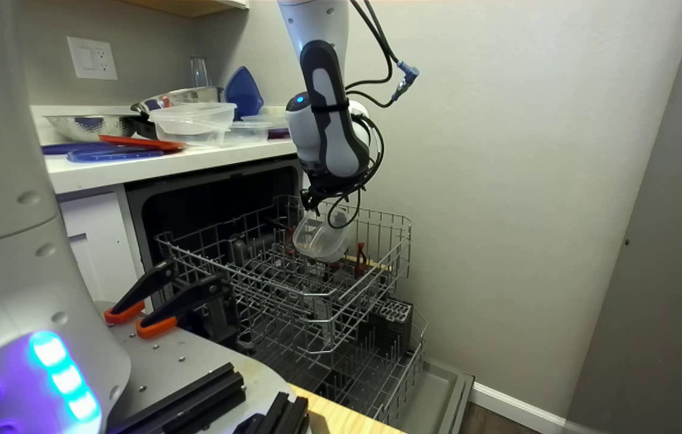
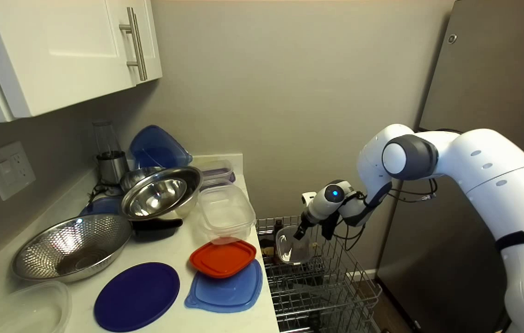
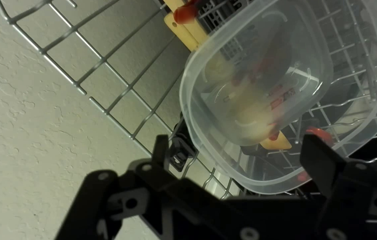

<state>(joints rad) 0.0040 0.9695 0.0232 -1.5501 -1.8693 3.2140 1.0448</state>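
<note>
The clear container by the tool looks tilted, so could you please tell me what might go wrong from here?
The clear container leans in an exterior view, and the open tool does not appear to grip it, so it could tip or slide. In the wrist view one tool finger overlaps the container's rim, so a sideways move might knock it. The black cable loop seems close to the upper rack and could snag on its wires.

This is a kitchen, with dishwasher rack, colander and cabinet.
</note>
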